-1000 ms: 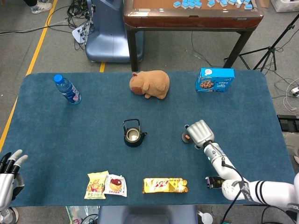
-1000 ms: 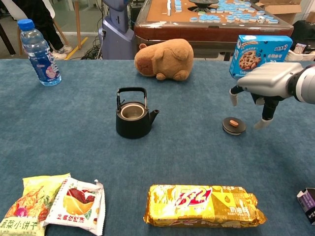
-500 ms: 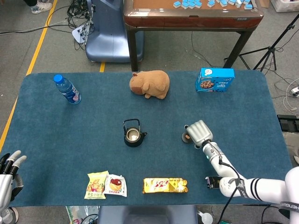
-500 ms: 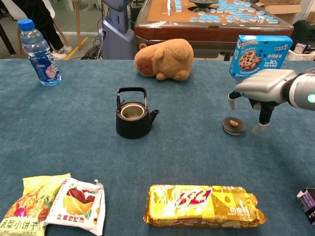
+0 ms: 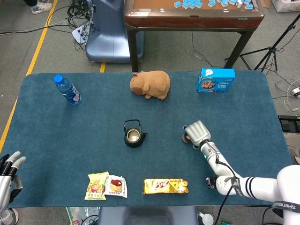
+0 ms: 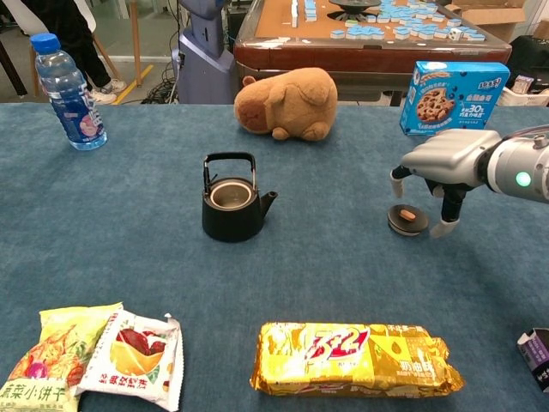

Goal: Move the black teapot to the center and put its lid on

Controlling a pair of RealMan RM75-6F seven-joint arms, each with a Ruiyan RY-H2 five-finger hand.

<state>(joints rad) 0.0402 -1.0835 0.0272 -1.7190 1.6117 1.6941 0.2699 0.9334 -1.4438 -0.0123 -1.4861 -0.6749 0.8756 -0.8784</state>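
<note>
Your right hand (image 6: 442, 163) hovers over the lid (image 6: 407, 219), fingers (image 6: 447, 225) spread around it, nothing gripped.
The round flat lid lies on the felt-like blue tablecloth (image 6: 103, 223), well apart from the open, empty black teapot (image 6: 232, 206); your left hand (image 5: 8, 169) rests with fingers apart.

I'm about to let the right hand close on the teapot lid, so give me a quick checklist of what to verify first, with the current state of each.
1. Right hand over the lid, fingers spread around it: ok.
2. Lid already held: not ok, it lies flat on the table.
3. Teapot upright and open at the top: ok.
4. Teapot near the table's middle: ok.
5. Path from lid to teapot free of things: ok.
6. Left hand at the table's near edge, open, out of the way: ok.
</note>
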